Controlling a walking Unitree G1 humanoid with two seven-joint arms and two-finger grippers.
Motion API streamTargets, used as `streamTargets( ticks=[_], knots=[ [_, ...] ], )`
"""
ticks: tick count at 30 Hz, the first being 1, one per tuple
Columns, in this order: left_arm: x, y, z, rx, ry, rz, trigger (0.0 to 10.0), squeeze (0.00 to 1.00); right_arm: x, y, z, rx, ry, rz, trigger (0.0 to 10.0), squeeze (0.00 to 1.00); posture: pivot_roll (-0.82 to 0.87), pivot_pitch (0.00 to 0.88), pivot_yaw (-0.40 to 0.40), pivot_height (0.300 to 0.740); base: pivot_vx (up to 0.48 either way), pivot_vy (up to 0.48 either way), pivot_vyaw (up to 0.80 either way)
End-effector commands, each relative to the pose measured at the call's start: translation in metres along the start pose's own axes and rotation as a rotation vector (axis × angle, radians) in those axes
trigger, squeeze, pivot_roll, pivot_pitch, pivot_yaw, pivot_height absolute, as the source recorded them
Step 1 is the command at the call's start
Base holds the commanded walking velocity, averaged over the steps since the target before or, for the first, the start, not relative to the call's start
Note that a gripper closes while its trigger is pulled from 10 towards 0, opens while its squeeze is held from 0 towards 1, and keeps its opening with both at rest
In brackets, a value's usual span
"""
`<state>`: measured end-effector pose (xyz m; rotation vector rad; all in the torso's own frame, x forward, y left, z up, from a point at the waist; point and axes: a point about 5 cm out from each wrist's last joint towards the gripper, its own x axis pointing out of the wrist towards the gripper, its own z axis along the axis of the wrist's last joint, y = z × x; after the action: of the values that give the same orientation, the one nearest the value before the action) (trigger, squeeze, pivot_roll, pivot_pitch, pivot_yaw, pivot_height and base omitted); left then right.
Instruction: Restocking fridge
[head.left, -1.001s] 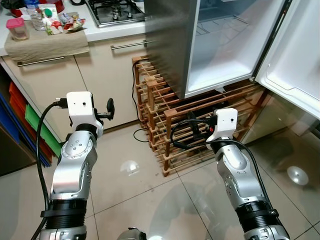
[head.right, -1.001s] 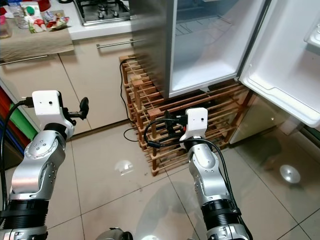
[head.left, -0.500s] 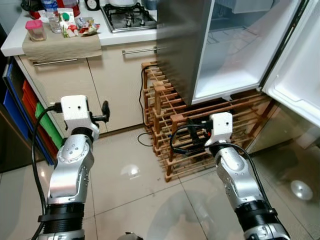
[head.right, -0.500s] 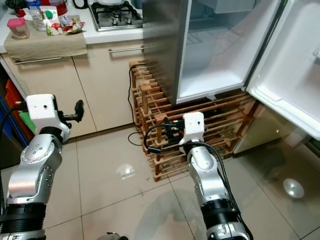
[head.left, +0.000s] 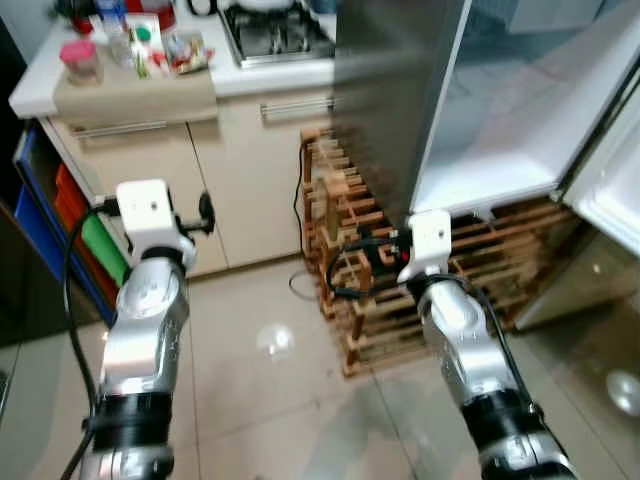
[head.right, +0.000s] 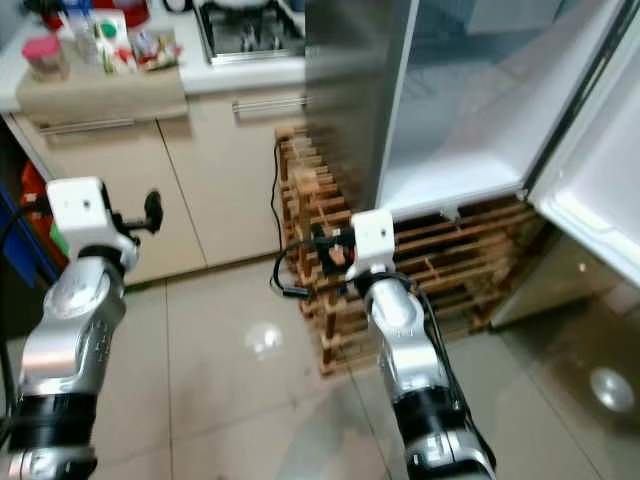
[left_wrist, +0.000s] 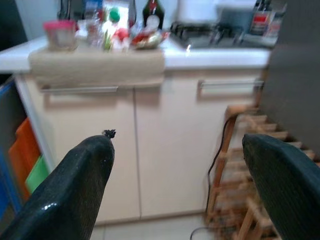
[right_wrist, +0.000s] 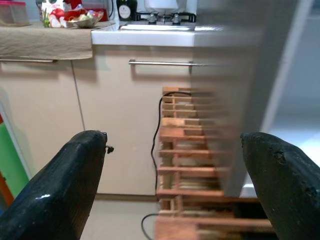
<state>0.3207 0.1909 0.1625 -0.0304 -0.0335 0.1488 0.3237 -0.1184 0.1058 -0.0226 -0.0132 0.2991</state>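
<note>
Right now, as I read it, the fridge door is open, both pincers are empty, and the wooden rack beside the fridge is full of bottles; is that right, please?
Not quite: the rack holds no bottles; its slots show bare in the left eye view. The rest stands: the fridge door is open, and the left pincer and right pincer are both open and empty.

Silver arms, white wrist cams, blk cables

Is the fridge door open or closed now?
Open. The door stands swung out to the right, and the fridge shows its white inside with a bare bottom shelf.
</note>
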Motion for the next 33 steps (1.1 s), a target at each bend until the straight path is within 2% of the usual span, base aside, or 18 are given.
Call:
streamTargets(
  ticks=[1, 14, 21, 22, 26, 30, 33],
  knots=[
    [0.002, -0.003, 0.003, 0.005, -0.008, -0.003, 10.0, 0.00, -0.002, -0.004, 0.000, 0.002, -0.005, -0.015, 10.0, 0.03, 0.00, 0.000, 0.038, 0.740, 0.435, 0.000, 0.00],
    [0.007, -0.005, 0.004, -0.022, -0.020, 0.023, 10.0, 0.00, 0.000, -0.003, 0.009, 0.003, -0.039, -0.006, 10.0, 0.04, -0.03, 0.000, 0.047, 0.740, 0.435, 0.000, 0.03],
    [0.008, -0.003, 0.002, -0.017, -0.009, 0.037, 10.0, 0.00, 0.001, -0.001, 0.011, -0.009, -0.047, 0.010, 10.0, 0.05, -0.03, 0.000, 0.048, 0.740, 0.376, 0.295, 0.00],
    [0.008, -0.004, 0.002, -0.026, -0.007, 0.036, 10.0, 0.00, 0.002, 0.000, 0.012, -0.008, -0.047, 0.019, 10.0, 0.09, -0.02, 0.000, 0.049, 0.740, 0.000, 0.480, 0.00],
    [0.006, -0.006, 0.005, -0.059, -0.015, 0.020, 10.0, 0.00, 0.003, 0.004, 0.011, 0.024, -0.043, 0.028, 10.0, 0.09, -0.02, 0.000, 0.053, 0.740, 0.000, 0.472, 0.00],
    [0.006, -0.007, 0.003, -0.049, -0.015, 0.021, 10.0, 0.00, 0.003, 0.004, 0.007, 0.047, -0.021, 0.024, 10.0, 0.03, -0.02, 0.000, 0.052, 0.740, 0.000, 0.458, 0.00],
    [0.005, -0.009, 0.002, -0.036, -0.017, 0.020, 10.0, 0.00, 0.003, 0.004, 0.008, 0.025, -0.032, 0.029, 10.0, 0.04, -0.02, 0.000, 0.049, 0.740, 0.000, 0.446, 0.24]
  ],
)
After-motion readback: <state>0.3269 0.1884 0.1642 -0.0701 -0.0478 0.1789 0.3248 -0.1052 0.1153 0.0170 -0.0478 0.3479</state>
